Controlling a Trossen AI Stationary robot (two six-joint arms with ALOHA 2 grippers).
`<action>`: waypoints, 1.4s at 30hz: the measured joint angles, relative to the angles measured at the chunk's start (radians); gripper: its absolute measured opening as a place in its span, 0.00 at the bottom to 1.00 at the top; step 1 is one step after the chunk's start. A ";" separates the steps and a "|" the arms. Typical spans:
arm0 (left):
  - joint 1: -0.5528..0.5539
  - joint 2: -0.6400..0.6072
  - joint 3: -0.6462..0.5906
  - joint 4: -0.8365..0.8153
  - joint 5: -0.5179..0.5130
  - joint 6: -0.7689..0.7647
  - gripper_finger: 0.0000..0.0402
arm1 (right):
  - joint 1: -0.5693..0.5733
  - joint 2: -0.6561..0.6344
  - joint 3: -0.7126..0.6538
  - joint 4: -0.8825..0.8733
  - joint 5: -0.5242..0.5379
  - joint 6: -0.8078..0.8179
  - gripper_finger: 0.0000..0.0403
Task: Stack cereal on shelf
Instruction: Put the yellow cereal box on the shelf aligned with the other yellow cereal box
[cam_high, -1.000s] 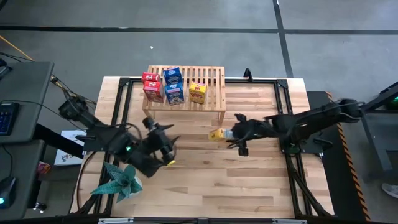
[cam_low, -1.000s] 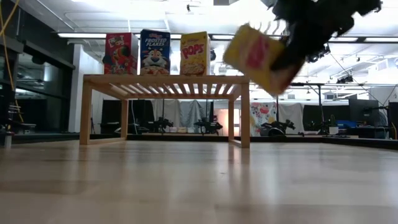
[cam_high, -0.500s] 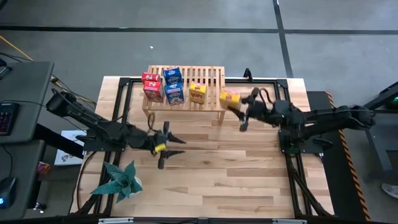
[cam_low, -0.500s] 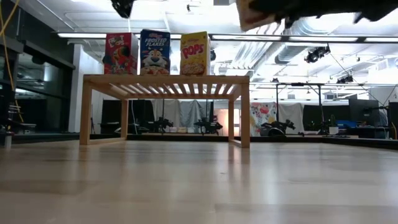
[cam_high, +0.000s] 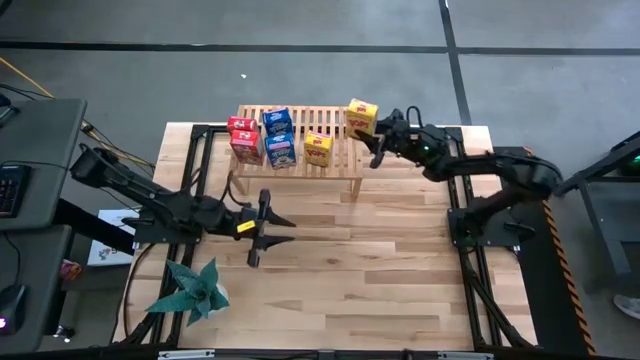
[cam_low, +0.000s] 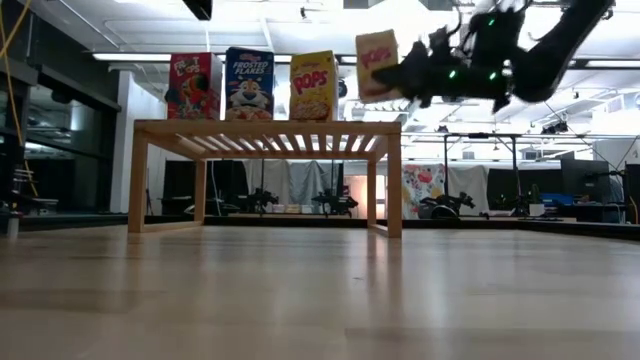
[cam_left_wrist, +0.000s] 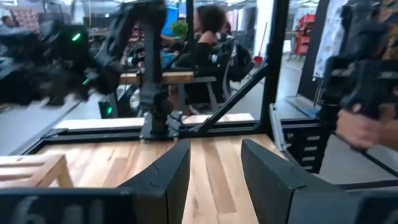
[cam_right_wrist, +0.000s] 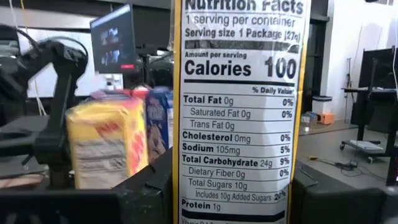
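My right gripper (cam_high: 380, 133) is shut on a yellow cereal box (cam_high: 362, 115) and holds it above the right end of the light-wood shelf (cam_high: 343, 128). In the low view the box (cam_low: 377, 64) hangs clear above the shelf top (cam_low: 270, 127). Two red boxes (cam_high: 245, 138), two blue boxes (cam_high: 280, 137) and one yellow box (cam_high: 318, 149) stand upright on the slats. My left gripper (cam_high: 280, 230) is open and empty above the table's left middle; its wrist view shows the gap between its fingers (cam_left_wrist: 214, 174). My right gripper pinches the yellow box between its two fingers (cam_right_wrist: 152, 186), one on each wide face, low on the box, beside the narrow nutrition panel (cam_right_wrist: 239, 180). The fingers reach in about level from the table's right side. The box is lifted clear and close to upright.
A teal spiky plant (cam_high: 195, 288) stands at the table's near left corner. The black frame rails (cam_high: 455, 180) run along the table's sides. Bare slats lie at the shelf's right end (cam_high: 345, 150). Bare planks (cam_high: 350, 270) fill the table's middle and near part.
My right gripper has carried the yellow box from low over the table's middle up and toward the far edge, to above the shelf's right end; the box has turned from tilted to near upright. My left arm has shifted only a little, its gripper staying well above the table.
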 joint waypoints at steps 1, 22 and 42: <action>-0.006 0.002 0.000 0.011 0.000 0.003 0.33 | -0.005 0.034 0.010 0.025 -0.003 0.005 0.39; -0.043 0.002 0.001 0.223 -0.055 0.143 0.33 | -0.004 0.345 0.272 0.029 -0.113 0.069 0.39; -0.042 0.002 0.001 0.228 -0.055 0.200 0.33 | 0.031 0.344 0.273 -0.094 -0.103 -0.014 0.39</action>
